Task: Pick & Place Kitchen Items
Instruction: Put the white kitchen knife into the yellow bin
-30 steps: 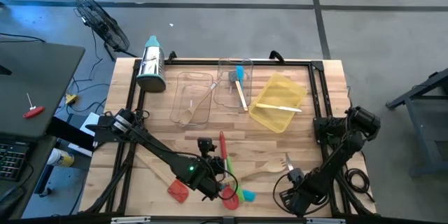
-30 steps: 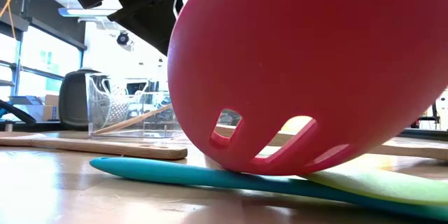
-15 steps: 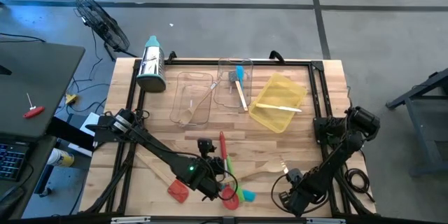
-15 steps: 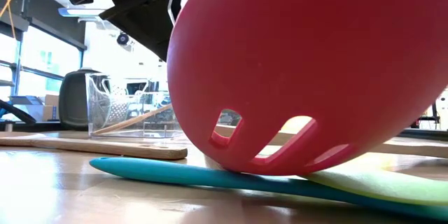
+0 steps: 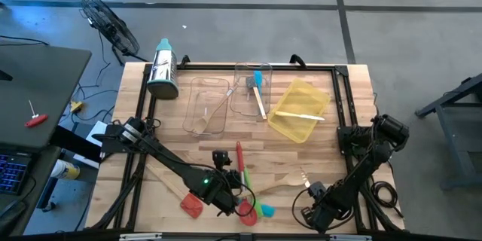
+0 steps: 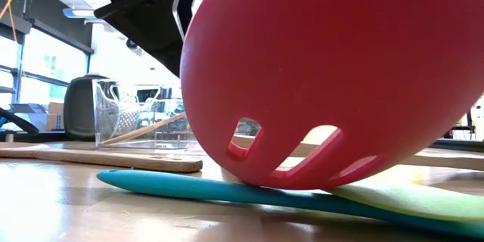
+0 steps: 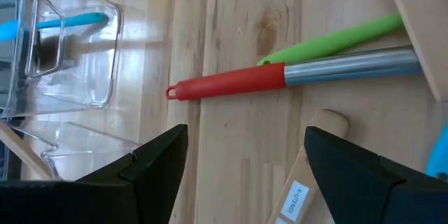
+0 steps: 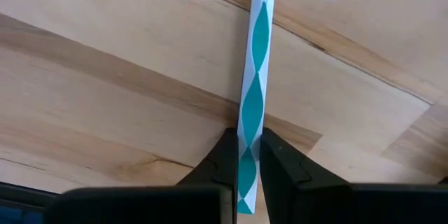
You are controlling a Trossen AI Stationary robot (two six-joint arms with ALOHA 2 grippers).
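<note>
Near the table's front middle lies a cluster of kitchen items: a red-handled utensil with a metal shaft (image 7: 231, 82), a green handle (image 7: 336, 38), a red slotted spoon head (image 6: 333, 68) resting on a teal utensil (image 6: 227, 189), a red spatula (image 5: 190, 205) and a wooden spoon (image 5: 282, 188). My left gripper (image 7: 245, 161) hovers open above the cluster (image 5: 228, 198), touching nothing. Near the front right, my right gripper (image 5: 310, 190) is shut on a slim teal-and-white patterned stick (image 8: 255, 49). My right gripper pinches the patterned stick between its two fingers, close to one end (image 8: 246, 155), which juts just past them. The fingers come from above, pointing down, and lie across the stick. The rest of the stick runs away over the wooden tabletop, seemingly flat on it.
At the back stand a steel box grater with a teal top (image 5: 163, 70), two clear trays (image 5: 207, 105) (image 5: 252, 83) holding utensils, and a yellow tray (image 5: 300, 109) with one utensil. Black frame rails (image 5: 343, 98) border the table. A wooden handle with a label (image 7: 301, 182) lies under my left gripper.
My left gripper has turned a little at the wrist while staying over the cluster; in the low view its dark body has swung to the side. The utensils in the cluster have not moved.
</note>
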